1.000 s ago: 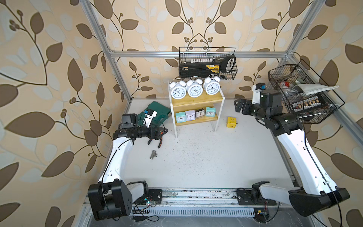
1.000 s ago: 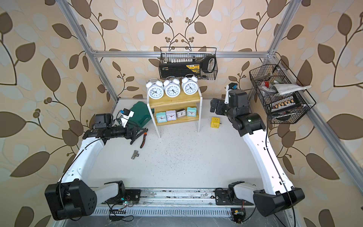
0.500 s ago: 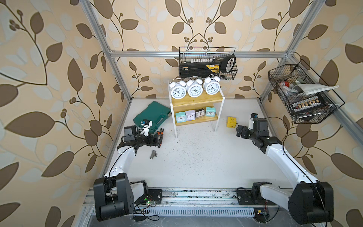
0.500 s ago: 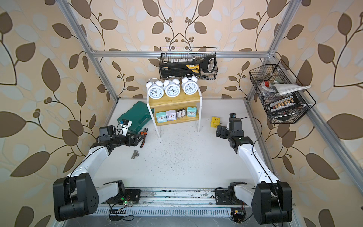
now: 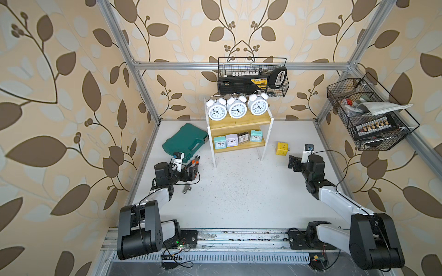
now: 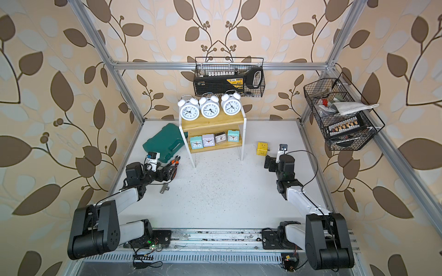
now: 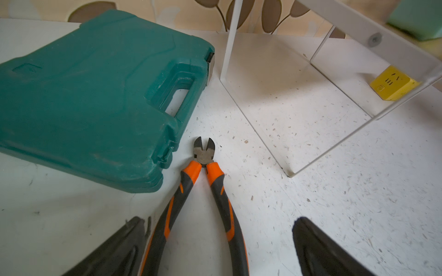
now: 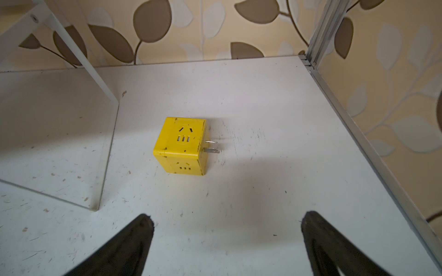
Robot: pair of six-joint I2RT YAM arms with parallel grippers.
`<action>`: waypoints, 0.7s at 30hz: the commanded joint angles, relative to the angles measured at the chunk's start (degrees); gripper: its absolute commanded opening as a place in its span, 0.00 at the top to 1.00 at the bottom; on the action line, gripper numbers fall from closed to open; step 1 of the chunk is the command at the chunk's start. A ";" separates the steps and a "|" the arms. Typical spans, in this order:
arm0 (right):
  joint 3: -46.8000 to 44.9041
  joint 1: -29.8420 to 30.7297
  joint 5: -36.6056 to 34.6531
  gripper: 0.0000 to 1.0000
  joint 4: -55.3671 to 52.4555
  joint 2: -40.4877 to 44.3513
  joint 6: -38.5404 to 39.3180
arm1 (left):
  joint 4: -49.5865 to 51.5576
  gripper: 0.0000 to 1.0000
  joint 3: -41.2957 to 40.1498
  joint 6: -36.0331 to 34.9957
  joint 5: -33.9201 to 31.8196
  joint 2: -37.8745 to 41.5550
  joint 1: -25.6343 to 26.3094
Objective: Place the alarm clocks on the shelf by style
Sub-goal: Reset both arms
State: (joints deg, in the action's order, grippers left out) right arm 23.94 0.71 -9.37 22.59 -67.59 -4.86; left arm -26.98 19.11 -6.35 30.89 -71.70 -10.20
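Round twin-bell clocks [image 5: 236, 110] up top, sq clocks [image 5: 232, 139] below, so shelf [image 5: 241, 120] looks sorted by style; L gripper [image 5: 192, 173] & R gripper [image 5: 292, 163] idle, jaws apart, gripping nothing.

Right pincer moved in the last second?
Yes. The right pincer pulled back from beside the shelf to the near side of the yellow cube.

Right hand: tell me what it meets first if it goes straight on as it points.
Probably the yellow socket cube, lying on the table ahead of the open right hand, slightly off its midline; nothing shows between them.
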 commanded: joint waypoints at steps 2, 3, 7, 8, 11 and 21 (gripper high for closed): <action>-4.23 -0.30 -0.02 0.01 17.30 -2.65 1.44 | -14.49 0.01 -3.23 2.40 -0.23 -0.45 -0.71; -3.92 -0.36 -0.34 0.01 17.34 -3.18 1.33 | -17.98 0.01 -4.40 2.59 -0.14 -1.40 -0.74; -1.40 -0.71 1.89 0.01 13.87 -4.42 1.86 | -21.34 0.01 -3.75 3.75 -1.94 -5.93 -0.65; -0.80 -0.71 2.31 0.01 12.91 -4.48 1.96 | -20.23 0.01 -2.74 4.36 -3.34 -6.74 -0.69; -1.04 -0.80 2.45 0.01 12.57 -4.98 1.90 | -21.80 0.01 -1.76 5.31 -5.40 -10.42 -0.63; -7.61 -0.85 5.66 0.01 34.36 -18.50 3.19 | -16.79 0.01 1.97 6.64 -8.71 -13.50 -0.47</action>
State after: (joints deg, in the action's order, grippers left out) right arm 17.15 0.19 -5.96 51.11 -86.32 -2.90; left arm -43.99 19.42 -0.75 23.79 -85.17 -10.52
